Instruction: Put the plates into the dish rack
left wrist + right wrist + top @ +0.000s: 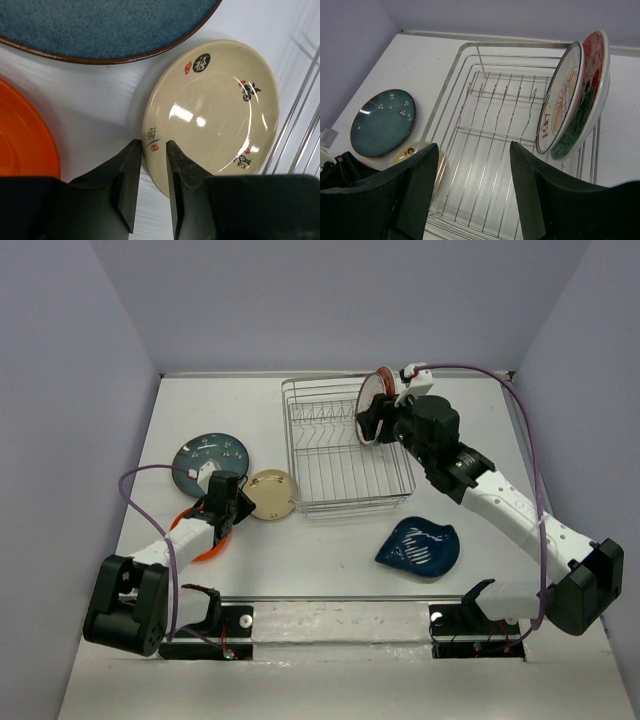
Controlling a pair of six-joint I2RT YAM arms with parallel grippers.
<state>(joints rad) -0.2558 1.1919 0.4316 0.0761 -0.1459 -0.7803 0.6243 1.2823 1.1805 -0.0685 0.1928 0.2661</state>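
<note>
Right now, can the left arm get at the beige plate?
Probably yes. Its jaws straddle the near rim of the beige plate, and nothing lies between them and it. The orange plate lies apart from it, off to the side.

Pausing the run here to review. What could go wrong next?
1. The left gripper, fingers barely apart, sits at the rim of the flat beige plate; a pinch on that thin edge could slip.
2. The sunburst plate and red-patterned plate lean together in the dish rack; the open right gripper nearby could knock them.
</note>
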